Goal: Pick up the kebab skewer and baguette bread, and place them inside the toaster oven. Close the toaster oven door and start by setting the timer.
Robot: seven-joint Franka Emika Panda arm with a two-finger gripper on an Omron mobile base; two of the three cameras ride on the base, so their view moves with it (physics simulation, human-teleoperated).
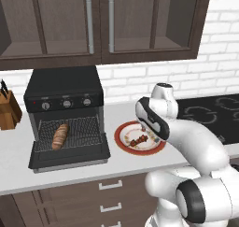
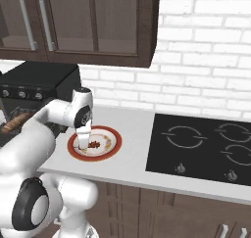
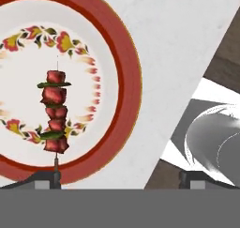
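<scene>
- Hand view is giving me the kebab skewer lying on the plate, red chunks with green slivers between them; its stick is running toward the bottom edge, ending just at one dark fingertip; the other fingertip is sitting far off to the side, over the counter's edge, so I am reading the gripper as spread wide and pinching nothing; the plate's far side is being cut off by the frame.
- Left base view is showing me the toaster oven on the counter, its door hanging fully down; the baguette bread is lying on the wire rack inside; the arm's white links are covering the plate's right rim, and I am only making out the skewer as a small dark smear; the fingers themselves are hidden behind the wrist here.
- Right base view is showing the gripper hanging over the plate's left part, just beside the skewer; I cannot tell whether it is touching the plate; the oven is being cut off at the left edge and partly blocked by the arm; a sliver of the bread is peeking out behind the arm; the cooktop is lying well apart, to the right.
</scene>
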